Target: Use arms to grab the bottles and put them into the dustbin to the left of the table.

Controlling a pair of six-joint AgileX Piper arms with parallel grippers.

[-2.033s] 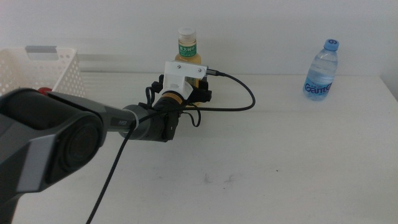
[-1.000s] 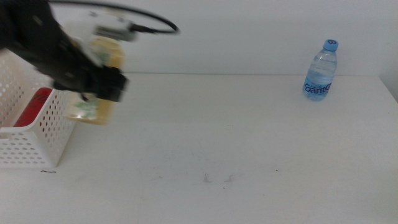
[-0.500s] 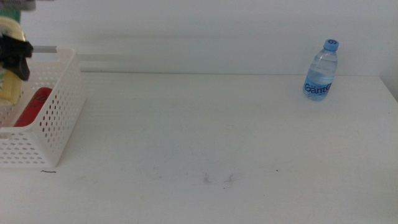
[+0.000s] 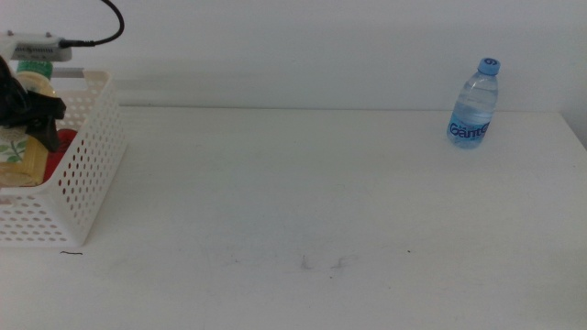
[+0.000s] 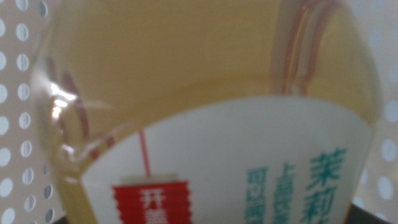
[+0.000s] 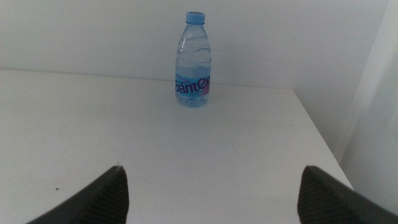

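Left hand: over the bin at the bench's far left end, closed around the tea bottle. In the middle view the dark hand crosses the bottle's upper part; the amber body and pale label hang below it, inside the bin's walls. Whether the bottle touches the bin floor cannot be told. White wrist housing and a black cable sit just above the hand.

Left wrist view: tea bottle fills almost the whole picture, so the jaws themselves are hidden. Amber liquid, white label with green characters and a red block. Perforated bin wall shows just behind the bottle on both sides.

Red can: in the bin, just beside the hand and partly covered by it; red also shows through the wall holes.

Bin stands on the bench's left part, grey strip on its far rim.

Bench centre bare except for faint scuff marks near the front.

Water bottle: upright at the bench's far right, blue cap and label, well apart from the left hand.

Right hand: open, jaws set wide apart and holding nothing, low over the bench. Water bottle stands straight ahead of it, well apart, near the bench's back edge.
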